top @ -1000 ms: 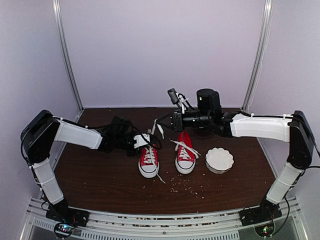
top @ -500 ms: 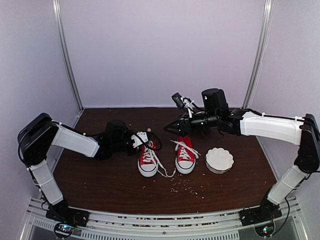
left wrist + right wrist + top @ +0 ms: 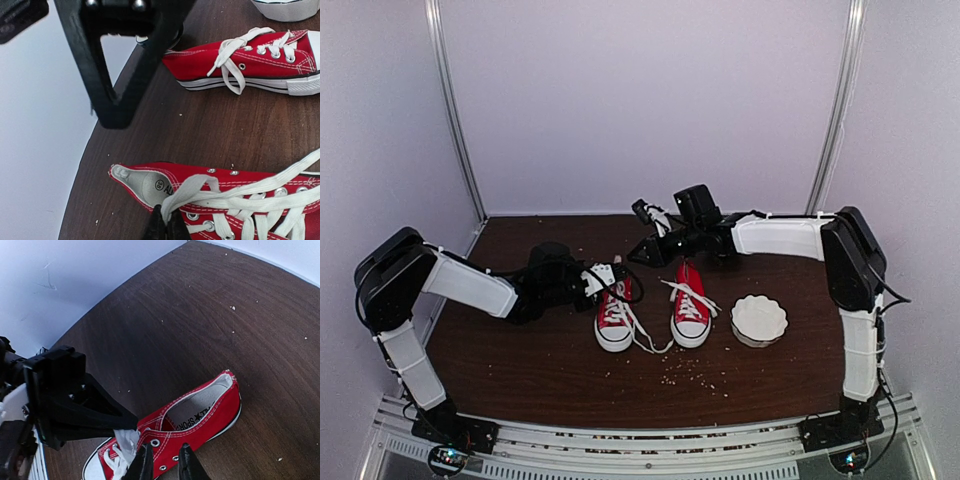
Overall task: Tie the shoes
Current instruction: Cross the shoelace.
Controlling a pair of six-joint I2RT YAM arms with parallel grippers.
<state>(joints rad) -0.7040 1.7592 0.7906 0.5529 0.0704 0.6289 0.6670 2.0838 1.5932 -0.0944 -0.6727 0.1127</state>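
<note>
White fluted bowl point(image 3: 759, 319); brown table point(image 3: 520, 360)

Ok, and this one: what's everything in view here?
left shoe: one, red, white toe cap, mid-table
right shoe: one, red, beside it, laces tied
bowl: one, white, right of the shoes
crumbs: many, pale, in front of the shoes
table: one, dark brown
left hand: one, black, shut on the left shoe's lace
right hand: one, black, open, empty, raised behind the shoes

A robot test booth in a lab: plain pale lilac walls point(image 3: 640, 100), slim metal corner poles point(image 3: 457, 120), dark brown wooden table point(image 3: 520, 360), metal mounting rail point(image 3: 640, 443).
</note>
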